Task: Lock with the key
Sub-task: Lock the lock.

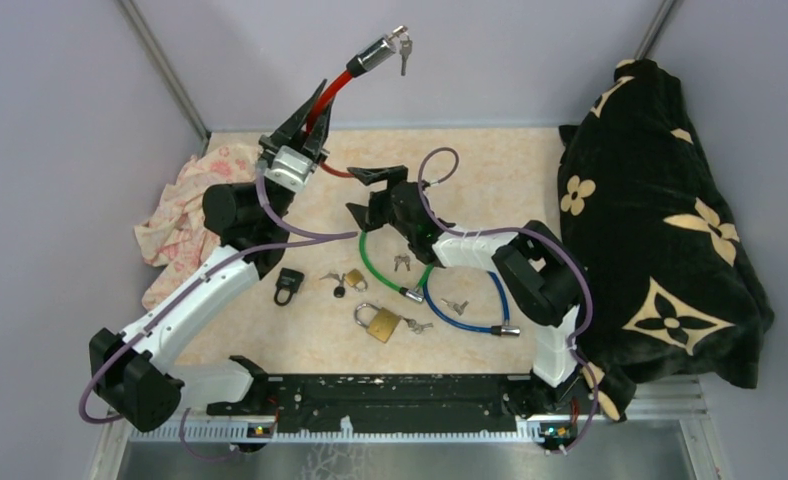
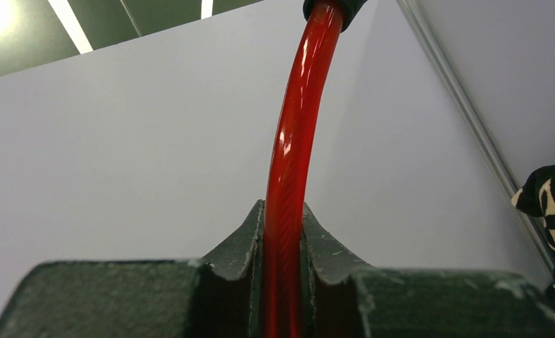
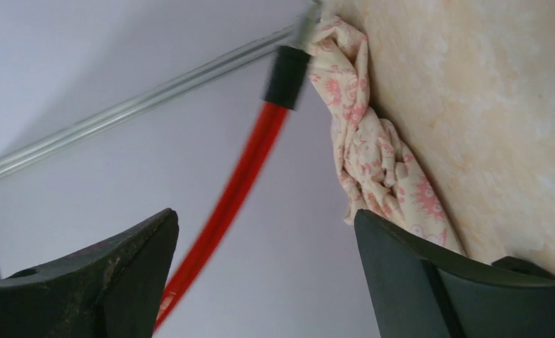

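My left gripper [image 1: 314, 108] is clamped on the red cable [image 2: 289, 141], holding its lock [image 1: 374, 54] high in the air with the key [image 1: 401, 42] at its end. My right gripper [image 1: 366, 192] hangs wide apart, lower and beside the cable. I'd close it on the cable near its free end, then bring that end to the lock.

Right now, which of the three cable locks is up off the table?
The red cable lock, clamped in the left gripper and held aloft, keys dangling; the green cable and blue cable lie on the table.
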You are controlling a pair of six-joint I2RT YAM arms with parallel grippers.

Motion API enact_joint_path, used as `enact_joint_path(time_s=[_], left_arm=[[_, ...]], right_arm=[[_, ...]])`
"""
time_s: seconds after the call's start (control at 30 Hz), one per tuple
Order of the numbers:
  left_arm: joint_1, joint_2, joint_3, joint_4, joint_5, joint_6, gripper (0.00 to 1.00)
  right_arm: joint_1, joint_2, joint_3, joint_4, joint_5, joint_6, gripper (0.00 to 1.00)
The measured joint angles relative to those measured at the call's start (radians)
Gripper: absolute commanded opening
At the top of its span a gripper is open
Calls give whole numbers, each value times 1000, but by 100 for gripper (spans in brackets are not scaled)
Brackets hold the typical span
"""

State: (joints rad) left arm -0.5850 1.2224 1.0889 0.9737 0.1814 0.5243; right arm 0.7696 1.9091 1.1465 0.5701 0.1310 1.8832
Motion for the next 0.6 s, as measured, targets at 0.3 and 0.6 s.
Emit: enact_joint_path(time_s=[0.3, 0.6], left_arm=[[-3, -33, -56, 3, -2, -6, 0], [-4, -104, -71, -185, -139, -86, 0]], right_arm=[[-33, 3, 13, 32, 22, 65, 60], [-67, -6, 10, 115, 24, -152, 0]])
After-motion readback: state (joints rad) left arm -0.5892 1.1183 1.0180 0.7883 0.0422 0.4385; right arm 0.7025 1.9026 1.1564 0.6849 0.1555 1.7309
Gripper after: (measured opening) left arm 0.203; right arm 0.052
